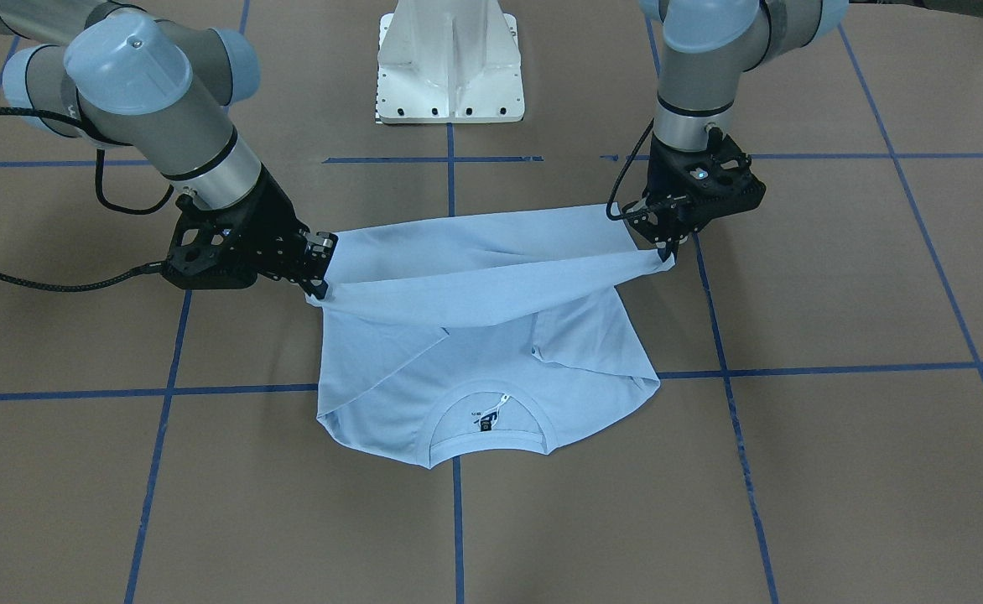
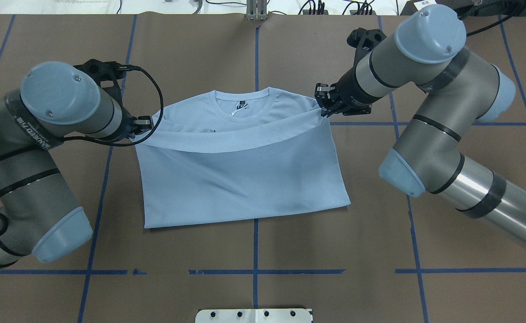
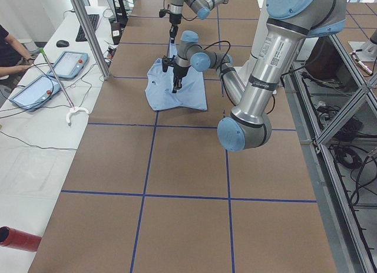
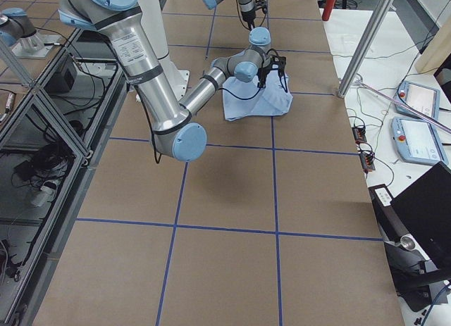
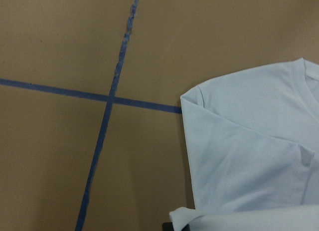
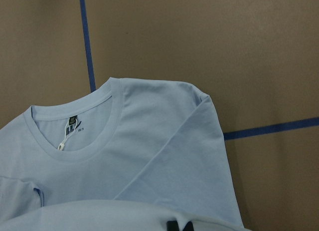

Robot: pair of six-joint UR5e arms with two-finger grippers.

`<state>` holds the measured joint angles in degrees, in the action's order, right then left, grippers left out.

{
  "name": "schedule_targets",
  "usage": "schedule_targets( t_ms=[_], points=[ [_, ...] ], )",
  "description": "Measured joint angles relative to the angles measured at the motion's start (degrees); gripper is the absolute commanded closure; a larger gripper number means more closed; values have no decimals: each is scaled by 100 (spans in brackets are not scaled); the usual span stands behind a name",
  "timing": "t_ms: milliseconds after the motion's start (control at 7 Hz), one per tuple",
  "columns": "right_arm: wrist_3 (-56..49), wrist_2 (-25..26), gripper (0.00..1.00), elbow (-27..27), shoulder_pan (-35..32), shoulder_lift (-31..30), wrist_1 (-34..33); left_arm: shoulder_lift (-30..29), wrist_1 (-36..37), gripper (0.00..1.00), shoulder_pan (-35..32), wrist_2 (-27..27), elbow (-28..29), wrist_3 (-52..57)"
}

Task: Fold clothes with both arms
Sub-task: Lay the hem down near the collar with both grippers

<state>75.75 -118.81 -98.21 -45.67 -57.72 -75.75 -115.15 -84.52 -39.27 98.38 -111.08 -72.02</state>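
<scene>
Frontally, the T-shirt [image 1: 475, 377] lay at the middle of the desk [image 1: 793, 503], collar [image 1: 443, 418] toward the edge opposite the robot. The left tool [image 1: 668, 250] and right tool [image 1: 321, 283] each pinched a corner of the hem [image 1: 491, 289], holding it raised and stretched between them. Overhead, that hem hung over the chest, just short of the collar. Both wrist views showed tucked sleeves [image 5: 234, 136] flat on the desk.
</scene>
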Motion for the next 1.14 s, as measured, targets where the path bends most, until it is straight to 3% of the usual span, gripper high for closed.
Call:
schedule_targets(
  t_ms=[429,857,1143],
  points=[
    [-6,-4,100,1060,-166,632,8,-214,-907,100,-134,-21,1141,10],
    [-7,-22,100,1491,-314,749,14,-351,-1435,100,-236,-40,1918,20],
    [-7,-22,100,1623,-370,796,15,-387,-1602,100,-246,-41,2063,15]
  ],
)
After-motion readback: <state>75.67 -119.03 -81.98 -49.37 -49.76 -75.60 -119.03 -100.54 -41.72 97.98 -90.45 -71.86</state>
